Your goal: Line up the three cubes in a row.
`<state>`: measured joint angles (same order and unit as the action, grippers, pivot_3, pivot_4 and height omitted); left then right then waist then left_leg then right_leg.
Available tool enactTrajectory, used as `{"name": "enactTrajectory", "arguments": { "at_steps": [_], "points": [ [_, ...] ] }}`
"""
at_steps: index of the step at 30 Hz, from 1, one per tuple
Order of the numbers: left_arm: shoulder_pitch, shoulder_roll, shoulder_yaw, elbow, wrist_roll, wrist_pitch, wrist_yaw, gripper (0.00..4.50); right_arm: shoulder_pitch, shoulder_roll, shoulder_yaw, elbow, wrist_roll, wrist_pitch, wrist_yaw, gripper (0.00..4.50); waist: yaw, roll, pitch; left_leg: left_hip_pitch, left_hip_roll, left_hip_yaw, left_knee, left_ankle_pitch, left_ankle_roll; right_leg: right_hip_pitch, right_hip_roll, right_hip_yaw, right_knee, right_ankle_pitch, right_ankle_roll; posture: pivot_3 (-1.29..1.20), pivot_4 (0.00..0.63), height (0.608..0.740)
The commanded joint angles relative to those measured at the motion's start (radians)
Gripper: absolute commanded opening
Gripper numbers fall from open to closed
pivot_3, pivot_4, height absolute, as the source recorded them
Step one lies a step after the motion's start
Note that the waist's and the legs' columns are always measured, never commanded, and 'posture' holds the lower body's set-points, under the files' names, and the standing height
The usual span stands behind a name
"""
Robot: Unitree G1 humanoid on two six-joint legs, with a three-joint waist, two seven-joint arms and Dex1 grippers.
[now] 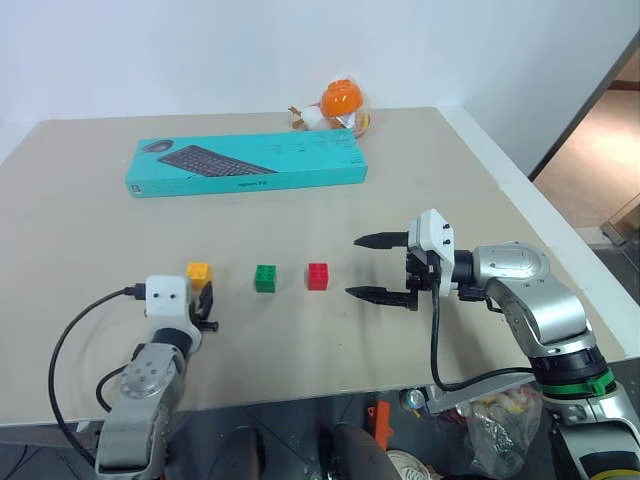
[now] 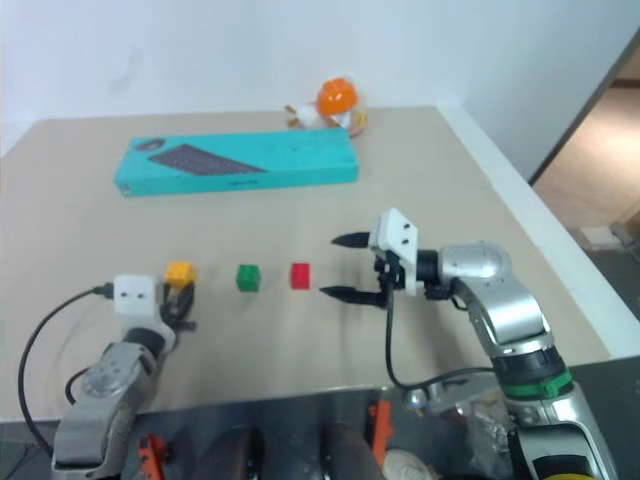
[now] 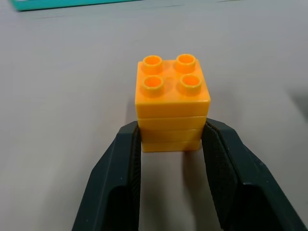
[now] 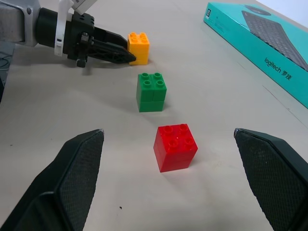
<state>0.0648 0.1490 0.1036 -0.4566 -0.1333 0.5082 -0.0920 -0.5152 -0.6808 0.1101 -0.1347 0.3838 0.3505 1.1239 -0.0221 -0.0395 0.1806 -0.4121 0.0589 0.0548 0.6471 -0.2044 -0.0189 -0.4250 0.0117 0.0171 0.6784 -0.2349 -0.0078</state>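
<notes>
Stretching across the far part of the beige table (image 1: 300,340), the long teal keyboard box (image 1: 247,165) serves as the landmark for everything else. Just beyond the box's right end sits the round orange-and-white toy (image 1: 338,104). Nearer the robot than the box, well apart from it, the right gripper (image 1: 380,267) hangs over the table below the box's right end, pointing toward the robot's left with its two black fingers spread wide and nothing between them. Below the box's left part, the left gripper (image 3: 171,139) rests low on the table, its fingers closed against the lower sides of the yellow-orange cube (image 3: 171,103), which sits upright on the tabletop with its studs up. The three cubes lie in a row roughly parallel to the box's long near edge, on the robot's side of it: the yellow-orange cube under the box's left part, the green cube (image 1: 265,278) under its middle, and the red cube (image 1: 318,276) a little further right, nearest the open right gripper. The green and red cubes stand free on the table, studs up, touching neither gripper nor each other, with the yellow-orange cube sitting slightly farther from the green one than the red is.
</notes>
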Motion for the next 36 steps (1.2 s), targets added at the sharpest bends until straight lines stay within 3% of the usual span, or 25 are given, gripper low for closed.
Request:
{"name": "enactTrajectory", "arguments": {
  "at_steps": [1,15,17,23,30,36],
  "points": [
    [-0.011,0.005,-0.022,-0.03,0.012,-0.014,-0.002,1.28,-0.003,-0.013,-0.029,-0.026,0.0,-0.009,-0.006,4.5,0.0,0.0,0.0,0.0,0.0,0.0,-0.001,0.0,0.0,0.0,0.0,0.0,0.0,0.0,0.0,0.0,0.15,0.74],
    [-0.016,0.002,-0.036,-0.023,0.024,-0.004,0.002,1.28,0.02,-0.029,-0.039,-0.04,0.005,-0.011,-0.014,4.5,0.0,0.0,0.0,0.002,-0.001,0.0,-0.005,0.0,0.0,0.0,0.0,0.0,-0.001,-0.001,-0.001,0.0,0.15,0.74],
    [-0.017,0.001,-0.038,-0.022,0.022,-0.002,-0.001,2.32,0.019,-0.029,-0.038,-0.039,0.005,-0.011,-0.015,4.5,0.0,0.0,0.0,0.002,-0.001,0.0,-0.006,0.0,0.0,0.0,0.0,0.0,-0.001,-0.001,-0.001,0.0,0.15,0.74],
    [-0.018,0.004,-0.038,-0.024,0.021,0.002,-0.003,4.4,0.015,-0.021,-0.039,-0.037,0.014,-0.005,-0.019,4.5,0.0,0.0,0.0,0.002,-0.001,0.0,-0.006,0.0,0.0,0.0,0.0,0.0,-0.002,-0.001,-0.001,0.0,0.15,0.74],
    [0.031,0.064,0.008,-0.14,-0.045,0.027,-0.079,4.48,0.012,-0.013,-0.04,-0.04,0.027,0.001,-0.021,4.5,-0.002,-0.001,0.0,0.002,0.0,0.0,-0.008,0.0,0.0,0.0,0.001,0.0,-0.003,-0.002,-0.001,0.0,0.15,0.74],
    [0.04,0.198,0.123,-0.244,-0.241,0.052,-0.262,4.48,0.0,-0.001,-0.089,-0.055,0.097,0.06,-0.049,4.5,-0.001,0.0,0.001,0.003,0.0,0.0,-0.009,0.0,0.0,0.0,0.001,0.0,-0.003,-0.003,-0.004,0.0,0.15,0.74]
  ]
}}
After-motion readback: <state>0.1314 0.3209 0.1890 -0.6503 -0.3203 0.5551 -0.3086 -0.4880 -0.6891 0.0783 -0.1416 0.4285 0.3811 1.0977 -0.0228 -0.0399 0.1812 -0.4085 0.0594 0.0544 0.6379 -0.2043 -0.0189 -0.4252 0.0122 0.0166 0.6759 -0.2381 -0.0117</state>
